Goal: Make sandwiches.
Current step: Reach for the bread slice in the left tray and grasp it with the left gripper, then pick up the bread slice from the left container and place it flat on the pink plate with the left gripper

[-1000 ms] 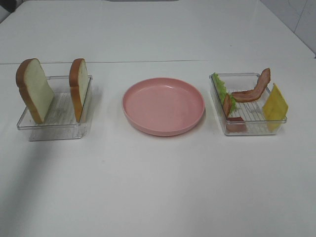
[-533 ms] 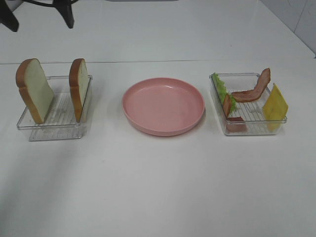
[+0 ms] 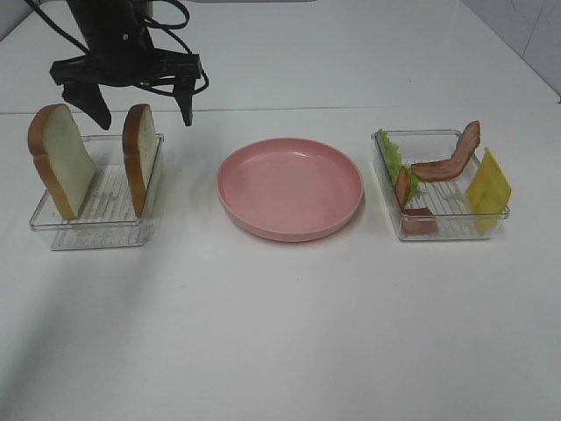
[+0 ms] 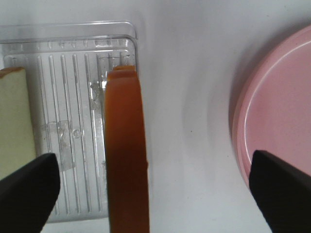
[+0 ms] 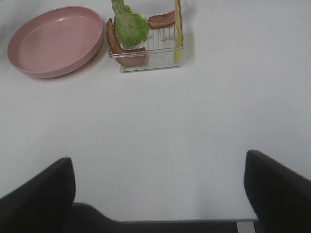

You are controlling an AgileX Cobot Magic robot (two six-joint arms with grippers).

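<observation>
Sandwiches are out of view. Two bread slices stand on edge in a clear tray (image 3: 96, 230) at the left: one (image 3: 63, 162) at its left end, one (image 3: 140, 160) at its right end. My left gripper (image 3: 142, 117) hangs open just above the right slice, a finger on either side of it. In the left wrist view that slice's brown crust (image 4: 126, 155) lies between the spread fingers of the gripper (image 4: 155, 194). The right gripper (image 5: 158, 194) is open and empty over bare table, well short of the filling tray (image 5: 160, 60).
A pink plate (image 3: 290, 187) sits in the middle, empty. The clear tray at the right (image 3: 443, 230) holds lettuce (image 3: 390, 153), bacon strips (image 3: 451, 158) and a yellow cheese square (image 3: 487, 182). White table spreads across the whole front.
My left arm has come into the exterior view from the top left and moved down and rightward over the right-hand bread slice. Bread, plate and fillings have not moved.
</observation>
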